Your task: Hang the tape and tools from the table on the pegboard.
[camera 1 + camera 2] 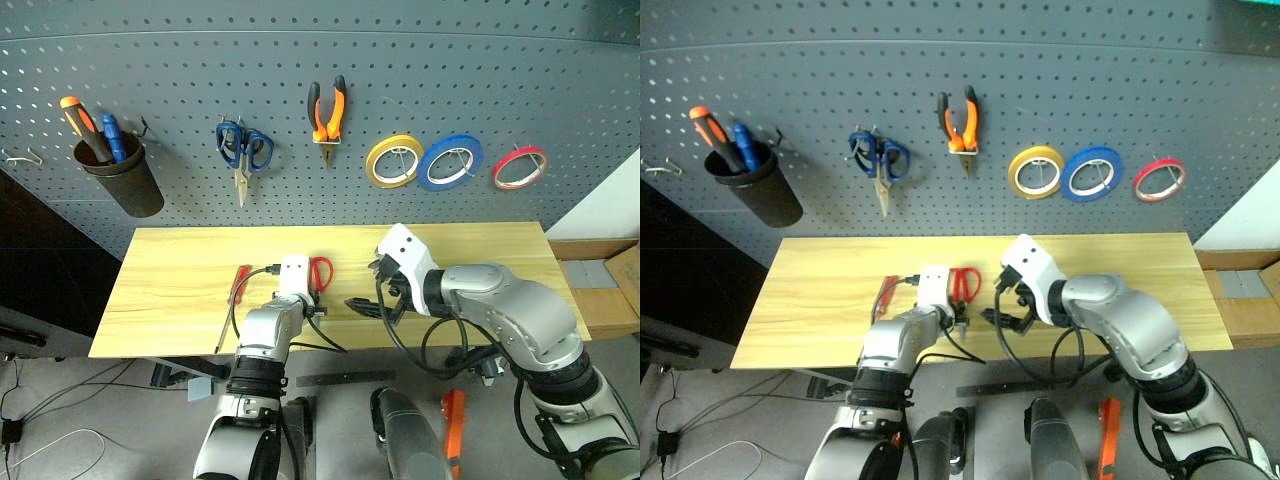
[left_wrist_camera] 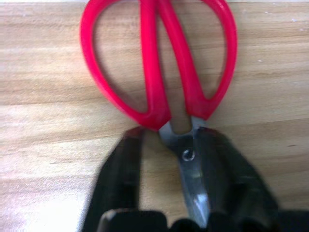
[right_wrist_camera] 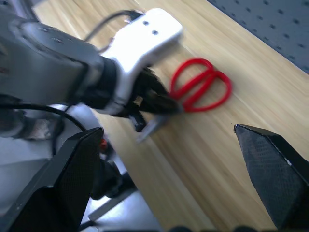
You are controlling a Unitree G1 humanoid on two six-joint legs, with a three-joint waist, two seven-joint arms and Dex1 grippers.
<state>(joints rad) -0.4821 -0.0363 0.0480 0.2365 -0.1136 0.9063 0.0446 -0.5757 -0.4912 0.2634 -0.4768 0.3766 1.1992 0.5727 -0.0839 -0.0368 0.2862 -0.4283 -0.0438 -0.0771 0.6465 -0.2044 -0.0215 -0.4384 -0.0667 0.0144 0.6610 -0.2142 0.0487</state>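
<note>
though the red tape (image 1: pixel 519 167) and pliers (image 1: pixel 327 115) already hang on the pegboard (image 1: pixel 300 60), head view leaves the red scissors (image 1: pixel 320 273) and screwdriver (image 1: pixel 234 300) on the table (image 1: pixel 180 270) below it.

left wrist: left gripper (image 2: pixel 186 162) narrowed about the scissors' pivot; not yet closed on them.

right wrist: right gripper (image 3: pixel 169 179) wide, empty, above the table; blade tips blurred.

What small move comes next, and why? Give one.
Probably close the left gripper. Its fingers are still apart around the red scissors near the blade pivot, with the scissors lying flat on the table. The right gripper hangs open beside them, and the pegboard is above the table.
</note>
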